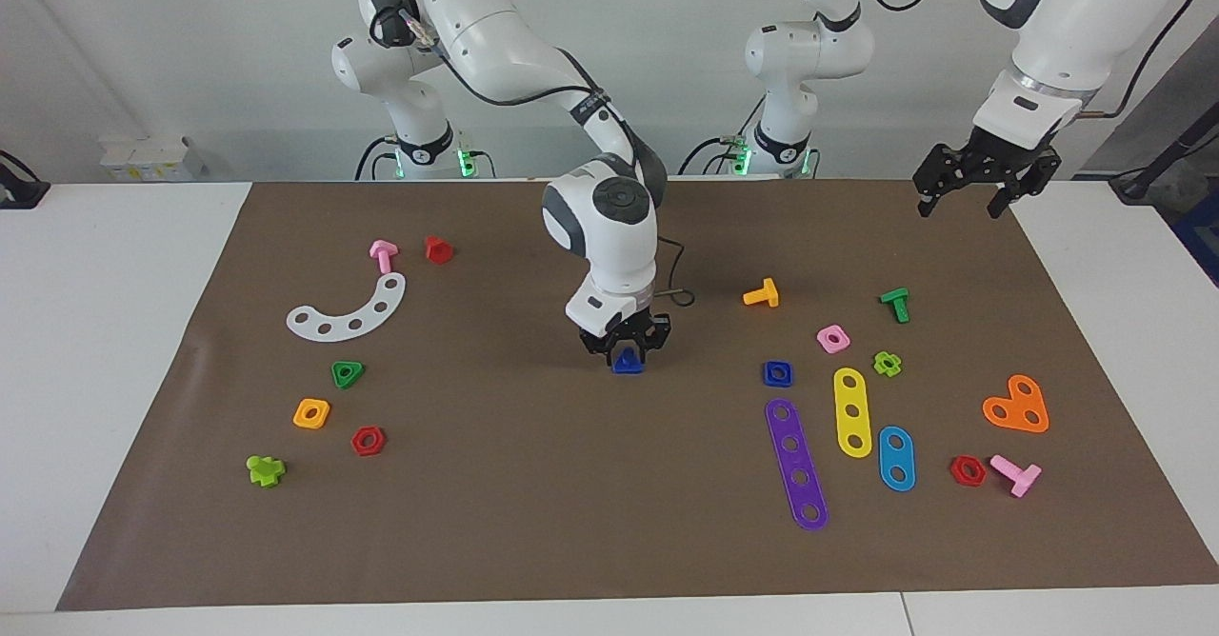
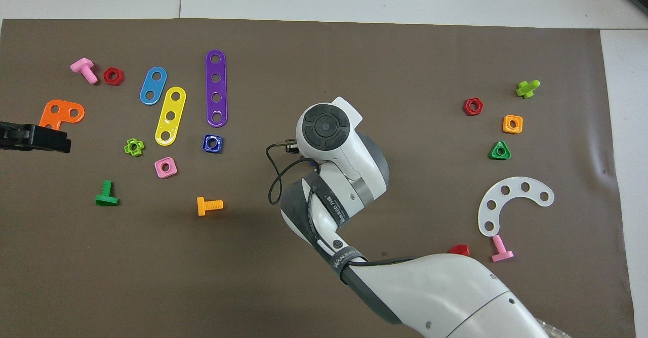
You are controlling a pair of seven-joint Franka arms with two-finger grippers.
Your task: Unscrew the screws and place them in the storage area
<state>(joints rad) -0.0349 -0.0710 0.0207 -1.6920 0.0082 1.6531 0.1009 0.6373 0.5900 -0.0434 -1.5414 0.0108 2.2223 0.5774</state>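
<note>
**A:** Where was the dark-blue bolt (image 1: 627, 362)?

**B:** Between the jaws of the right gripper (image 1: 626, 354), which were closing on it near the middle of the brown mat (image 1: 533, 484) on the bench (image 1: 114, 407). The bolt sat low, at or just above the mat; I could not tell whether it touched. In the overhead view the arm's own wrist hid both bolt and gripper.

**A:** And the left gripper (image 1: 962, 206)?

**B:** It hung in the air over the mat's edge at the left arm's end, about midway along it, its jaws spread apart and holding nothing. That arm waited.

**A:** What lay closest to the bolt?

**B:** Toward the left arm's end, a dark-blue square nut (image 1: 777, 373), with a purple four-hole strip (image 1: 796, 464) farther from the robots than it. Beside the strip lay a yellow three-hole strip (image 1: 852, 412) and a light-blue two-hole plate (image 1: 896, 458). An orange bolt (image 1: 762, 294) lay nearer to the robots than the nut, and a pink square nut (image 1: 832, 338) between them.

**A:** And at the right arm's end?

**B:** A white curved plate (image 1: 349, 311) with five holes, a pink bolt (image 1: 383, 255) and a red piece (image 1: 438, 249) just beside it, nearer to the robots. Farther out lay a green triangular nut (image 1: 348, 373), an orange square nut (image 1: 311, 413), a red hexagonal nut (image 1: 368, 441) and a lime-green piece (image 1: 266, 469).
</note>
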